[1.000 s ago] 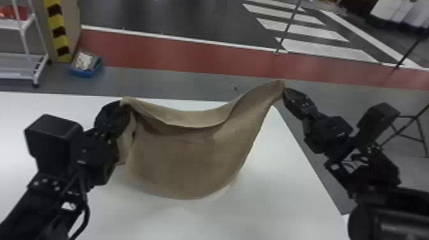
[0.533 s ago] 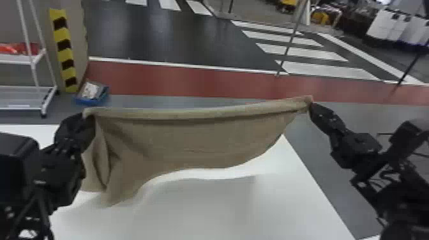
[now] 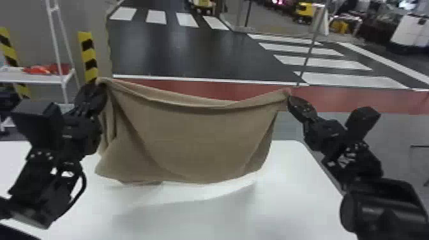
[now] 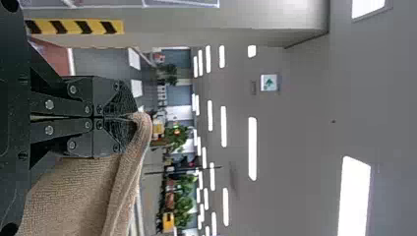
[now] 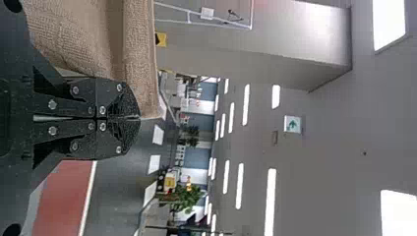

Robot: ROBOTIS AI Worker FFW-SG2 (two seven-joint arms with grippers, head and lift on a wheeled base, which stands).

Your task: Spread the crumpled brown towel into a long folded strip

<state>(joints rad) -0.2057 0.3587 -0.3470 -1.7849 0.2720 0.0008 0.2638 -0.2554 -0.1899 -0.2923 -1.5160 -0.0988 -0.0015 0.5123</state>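
Together, one left gripper (image 3: 100, 84) and one right gripper (image 3: 289, 96) hold one towel (image 3: 198, 140).

Left gripper (image 3: 98, 86), right gripper (image 3: 291, 99) raised, well apart; 4 fingers (image 4: 123, 101) closed.

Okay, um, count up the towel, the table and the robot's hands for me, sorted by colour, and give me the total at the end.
Brown: 1, the towel
Black: 2, the left hand and the right hand
White: 1, the table
Total: 4
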